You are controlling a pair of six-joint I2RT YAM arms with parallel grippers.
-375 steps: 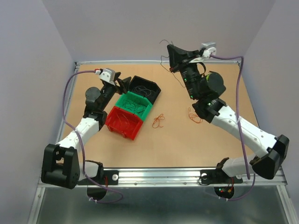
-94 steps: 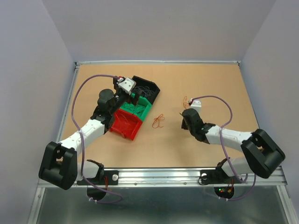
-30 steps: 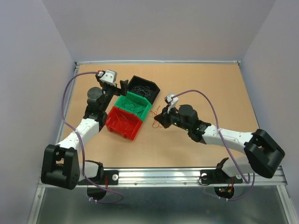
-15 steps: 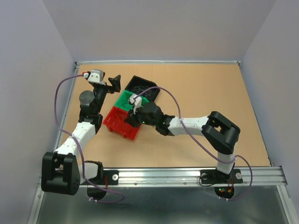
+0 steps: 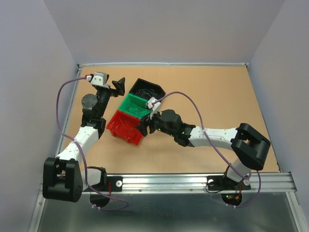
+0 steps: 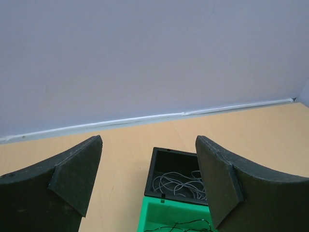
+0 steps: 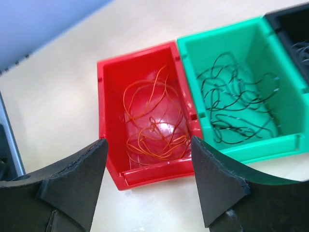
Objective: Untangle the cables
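The cables lie sorted in three bins. Thin red-orange wires point(image 7: 155, 129) curl in loose loops inside the red bin point(image 7: 107, 99). Dark wires point(image 7: 235, 104) fill the green bin point(image 7: 219, 36), and grey wires point(image 6: 179, 183) lie in the black bin point(image 6: 153, 174). My right gripper point(image 7: 147, 145) hovers open just above the near end of the red bin point(image 5: 118, 130), with nothing between its fingers. My left gripper point(image 5: 119, 87) is raised, open and empty, left of the black bin point(image 5: 147, 83) and tilted toward it.
The bins stand in a diagonal row at centre-left of the tan table point(image 5: 212, 92). A raised rail point(image 5: 164, 64) runs along the near edge. The right arm point(image 5: 212, 136) stretches low across the table's middle. Purple cables loop along both arms.
My right gripper moved left from the loose red-orange loop on the table to the red bin, opened there and drew back slightly. That loop is gone from the table. The left arm swung slightly left.
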